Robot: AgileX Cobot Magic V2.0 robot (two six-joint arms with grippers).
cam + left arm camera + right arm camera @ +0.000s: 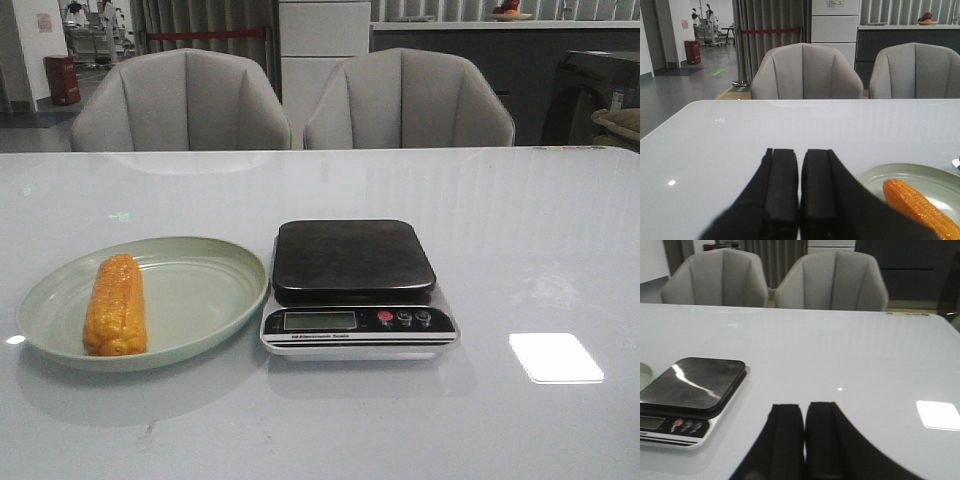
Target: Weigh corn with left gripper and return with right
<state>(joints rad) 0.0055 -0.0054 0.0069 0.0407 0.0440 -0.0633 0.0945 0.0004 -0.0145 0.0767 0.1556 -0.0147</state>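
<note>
Orange-yellow corn (116, 305): one bare cob is laid lengthwise on the left half of the plate, its ends pointing toward the near and far table edges; it is touched by neither gripper.
Plate (200, 300): a pale green oval dish is set on the table's left half, near the front edge, its right rim just beside the scale.
Scale (355, 288): a kitchen scale is placed near the middle of the table; its dark platform is seen bare, and a small display and three round buttons are seen on its front strip, facing the near edge.
Table (520, 230): a glossy white surface is seen, with a bright rectangular reflection toward its front right corner.
Left gripper (799, 192): it is shown only in the left wrist view, its black fingers pressed together with nothing between them; it is held over the table just to the left of the plate and corn.
Right gripper (804, 440): it is shown only in the right wrist view, its fingers likewise closed on nothing, held over bare table to the right of the scale.
Chairs (180, 100): two grey padded chairs are placed behind the far edge.
</note>
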